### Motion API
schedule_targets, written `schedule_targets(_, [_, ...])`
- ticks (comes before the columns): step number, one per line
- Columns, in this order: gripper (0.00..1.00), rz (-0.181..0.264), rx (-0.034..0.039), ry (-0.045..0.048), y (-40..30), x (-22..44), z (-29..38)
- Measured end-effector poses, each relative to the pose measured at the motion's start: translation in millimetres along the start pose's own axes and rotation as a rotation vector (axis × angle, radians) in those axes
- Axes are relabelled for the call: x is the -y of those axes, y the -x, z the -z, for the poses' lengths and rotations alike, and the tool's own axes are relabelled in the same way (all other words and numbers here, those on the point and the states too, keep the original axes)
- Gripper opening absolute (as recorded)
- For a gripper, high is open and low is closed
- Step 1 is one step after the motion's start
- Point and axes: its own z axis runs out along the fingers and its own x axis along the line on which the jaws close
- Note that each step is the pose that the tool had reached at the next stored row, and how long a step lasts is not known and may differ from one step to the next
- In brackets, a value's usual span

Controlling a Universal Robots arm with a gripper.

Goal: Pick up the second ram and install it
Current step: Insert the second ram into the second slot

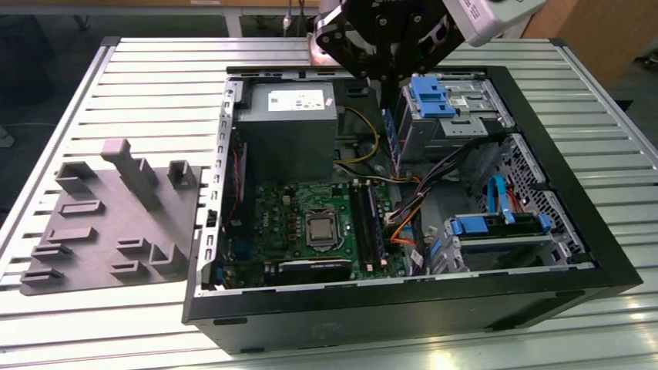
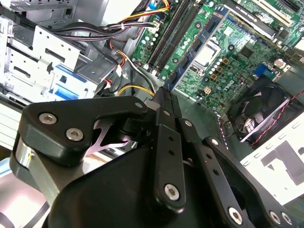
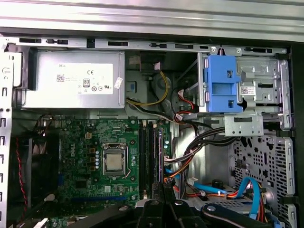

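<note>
Carry stage: ram (image 1: pixel 387 127) pinched in narrow jaws of gripper (image 1: pixel 381 79), over case's (image 1: pixel 411 312) far end; squaring with free slot (image 3: pixel 142 152) needed.

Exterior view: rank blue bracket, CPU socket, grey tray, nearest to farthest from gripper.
From the gripper, holding the ram:
1. Blue bracket, just toward the exterior view's right.
2. CPU socket, on the motherboard.
3. Grey tray, outside the case, exterior view's left.
</note>
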Motion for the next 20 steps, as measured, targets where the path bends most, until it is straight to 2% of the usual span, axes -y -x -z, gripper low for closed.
schedule_targets(20, [0.12,0.0,0.0001,0.0001,-0.7,0.5,-6.0])
